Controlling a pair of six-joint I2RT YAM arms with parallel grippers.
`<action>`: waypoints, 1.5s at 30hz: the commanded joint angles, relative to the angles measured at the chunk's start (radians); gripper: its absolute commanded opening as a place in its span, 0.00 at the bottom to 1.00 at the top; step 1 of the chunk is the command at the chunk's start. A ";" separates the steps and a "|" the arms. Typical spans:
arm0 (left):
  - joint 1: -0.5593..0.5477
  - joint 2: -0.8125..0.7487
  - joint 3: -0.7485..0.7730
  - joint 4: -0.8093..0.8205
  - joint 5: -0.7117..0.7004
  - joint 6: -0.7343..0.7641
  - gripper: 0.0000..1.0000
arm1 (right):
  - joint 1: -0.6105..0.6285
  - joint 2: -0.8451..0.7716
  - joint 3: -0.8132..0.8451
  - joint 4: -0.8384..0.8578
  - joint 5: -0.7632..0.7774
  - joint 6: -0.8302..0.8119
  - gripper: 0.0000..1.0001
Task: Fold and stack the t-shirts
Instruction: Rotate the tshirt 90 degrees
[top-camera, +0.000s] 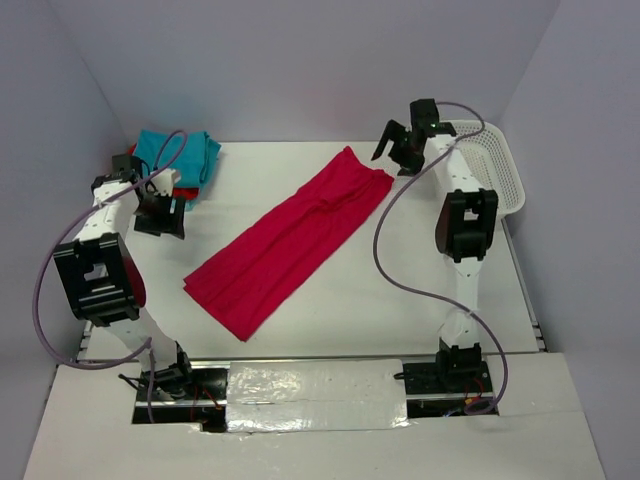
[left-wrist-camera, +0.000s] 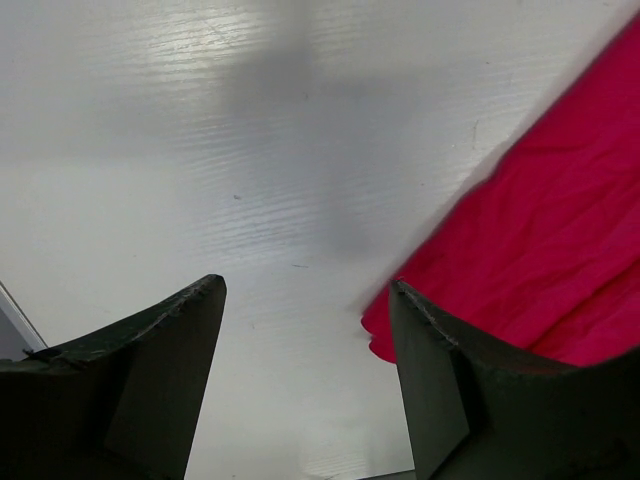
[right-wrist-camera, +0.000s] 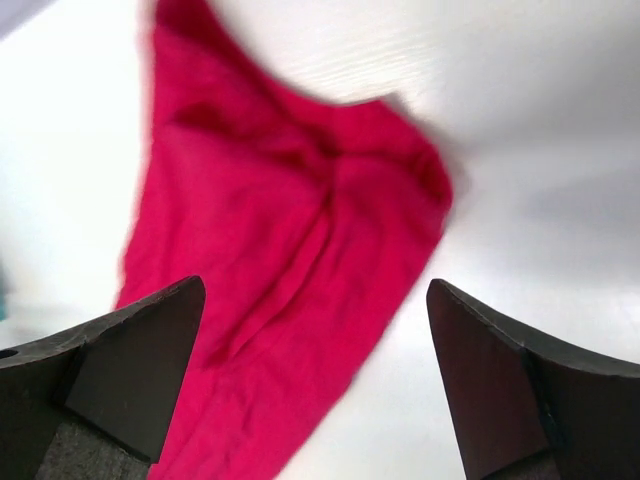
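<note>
— Tools both stood apart, empty: your right tool (top-camera: 396, 150) above the red t-shirt's (top-camera: 290, 245) far end, your left tool (top-camera: 160, 215) beside it.
— The shirt?
— Diagonal across the surface (top-camera: 350, 310); teal t-shirts (top-camera: 175, 150) far left.

The right end effector (right-wrist-camera: 315, 385), fingers spread, hovers over a red t-shirt (right-wrist-camera: 290, 250).

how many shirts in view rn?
3 at least: red shirt lying diagonally mid-table; teal shirt atop the far-left pile, with a red edge under it. More may be hidden in that pile.
</note>
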 joint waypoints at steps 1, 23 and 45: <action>-0.001 -0.070 0.024 -0.029 0.062 0.009 0.78 | 0.017 -0.311 -0.026 0.001 0.094 -0.026 1.00; 0.098 -0.464 -0.249 -0.043 0.104 -0.049 0.78 | 1.043 -0.919 -1.507 1.009 0.194 1.046 0.51; 0.099 -0.524 -0.188 -0.097 0.220 0.022 0.77 | 1.169 -0.368 -1.178 0.820 0.216 1.304 0.00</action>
